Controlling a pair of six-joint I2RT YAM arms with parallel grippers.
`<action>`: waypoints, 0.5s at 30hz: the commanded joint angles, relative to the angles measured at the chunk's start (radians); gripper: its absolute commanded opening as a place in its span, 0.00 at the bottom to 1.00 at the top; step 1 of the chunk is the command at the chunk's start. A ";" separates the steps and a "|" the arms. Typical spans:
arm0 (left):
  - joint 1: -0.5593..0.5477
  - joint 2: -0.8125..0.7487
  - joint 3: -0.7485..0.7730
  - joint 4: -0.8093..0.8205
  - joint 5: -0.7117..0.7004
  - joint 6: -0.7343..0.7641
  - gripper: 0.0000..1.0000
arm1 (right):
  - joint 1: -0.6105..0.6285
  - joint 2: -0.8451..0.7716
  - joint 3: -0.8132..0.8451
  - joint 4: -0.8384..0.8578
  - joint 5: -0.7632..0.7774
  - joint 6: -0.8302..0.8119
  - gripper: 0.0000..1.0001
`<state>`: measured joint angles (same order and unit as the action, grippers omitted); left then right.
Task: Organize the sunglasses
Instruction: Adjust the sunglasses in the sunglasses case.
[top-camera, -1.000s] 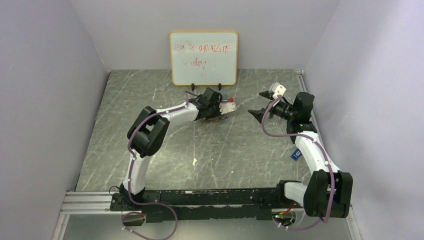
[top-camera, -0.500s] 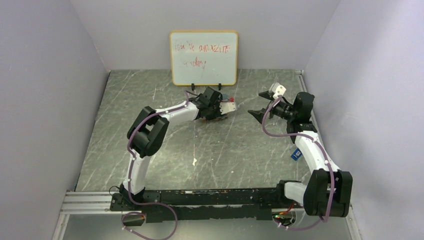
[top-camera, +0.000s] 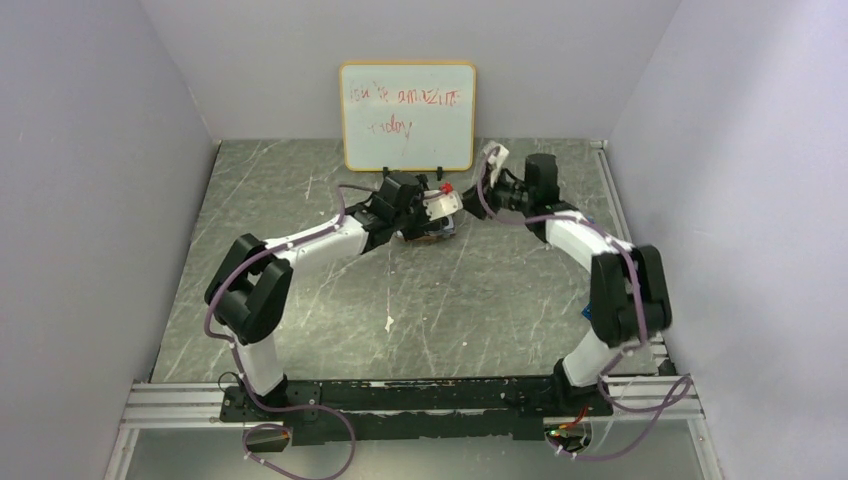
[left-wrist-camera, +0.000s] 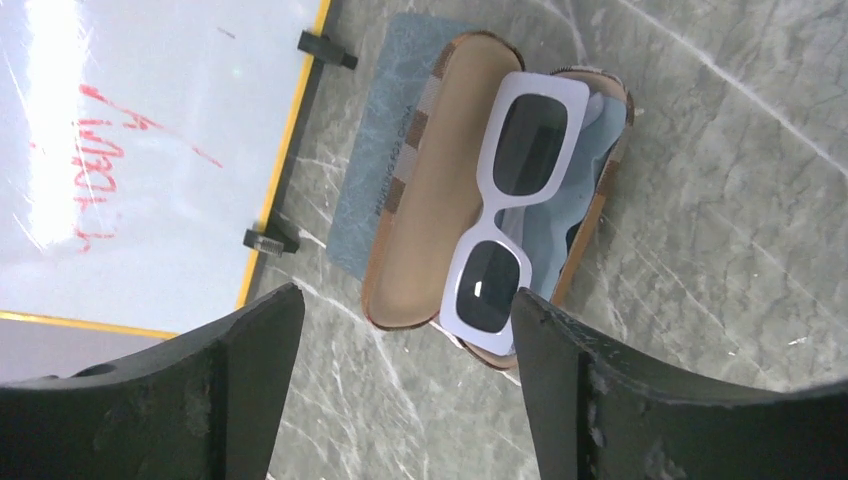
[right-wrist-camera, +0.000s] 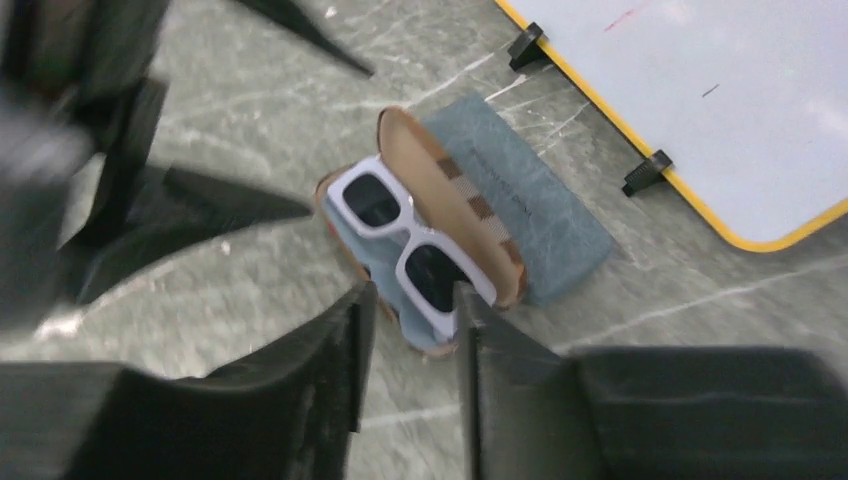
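The white-framed sunglasses (left-wrist-camera: 510, 215) with dark lenses lie in an open plaid case (left-wrist-camera: 425, 210), on a light-blue cloth (left-wrist-camera: 585, 180) inside it. My left gripper (left-wrist-camera: 408, 295) hovers above the case's near end, open, nothing between its fingers. My right gripper (right-wrist-camera: 412, 295) hangs over the same sunglasses (right-wrist-camera: 400, 240) from the other side, jaws narrowed to a small gap and empty. From above, both grippers meet in front of the whiteboard: the left gripper (top-camera: 432, 215) over the case (top-camera: 437, 236), the right gripper (top-camera: 472, 188) beside it. No brown-framed pair shows.
A grey-blue case (right-wrist-camera: 530, 215) lies under the plaid case's lid side. The whiteboard (top-camera: 407, 116) stands just behind on two black feet (left-wrist-camera: 270, 240). A small blue thing (top-camera: 588, 310) lies by the right arm. Walls close in the table on three sides.
The right arm has moved a little to the left, towards the case. The left arm has stretched out, its elbow moving left, its gripper staying by the case.
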<state>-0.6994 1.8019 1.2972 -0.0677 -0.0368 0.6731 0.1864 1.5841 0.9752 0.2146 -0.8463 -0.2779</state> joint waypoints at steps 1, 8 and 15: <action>0.020 -0.027 -0.072 0.110 -0.036 -0.043 0.81 | 0.010 0.182 0.195 -0.014 0.058 0.196 0.30; 0.071 -0.052 -0.135 0.167 0.000 -0.112 0.96 | 0.036 0.333 0.291 -0.061 0.085 0.196 0.19; 0.076 -0.054 -0.164 0.196 0.025 -0.128 0.96 | 0.052 0.367 0.249 -0.035 0.087 0.168 0.16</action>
<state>-0.6186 1.7920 1.1328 0.0647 -0.0444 0.5804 0.2291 1.9499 1.2285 0.1570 -0.7628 -0.1078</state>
